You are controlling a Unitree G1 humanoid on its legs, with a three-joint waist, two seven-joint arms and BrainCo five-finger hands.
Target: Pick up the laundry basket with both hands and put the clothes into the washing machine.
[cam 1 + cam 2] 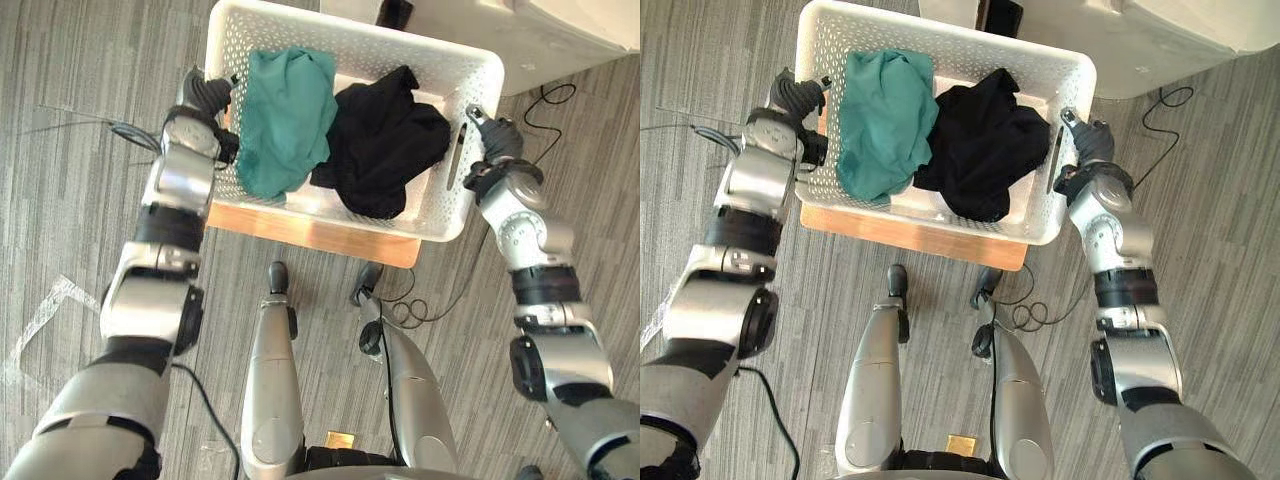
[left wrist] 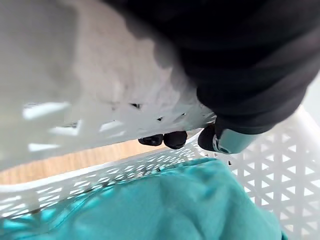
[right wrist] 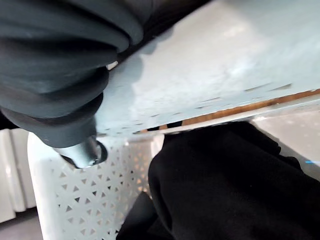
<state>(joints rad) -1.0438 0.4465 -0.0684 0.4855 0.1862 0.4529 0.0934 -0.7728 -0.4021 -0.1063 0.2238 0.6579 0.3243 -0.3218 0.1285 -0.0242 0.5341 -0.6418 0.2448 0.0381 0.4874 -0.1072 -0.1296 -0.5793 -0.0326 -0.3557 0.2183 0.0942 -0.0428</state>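
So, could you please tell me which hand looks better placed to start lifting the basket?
Left, probably. The left hand has fingertips curled under the rim of the basket; the right hand is at the opposite wall, its fingers less closed. Lifting needs both.

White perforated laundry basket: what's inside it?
A teal garment and a black garment, side by side, covering most of the basket floor; anything beneath is hidden.

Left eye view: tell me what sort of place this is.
Probably a laundry area: a white perforated plastic laundry basket holds a teal garment and a black garment, with a white appliance casing just beyond it.
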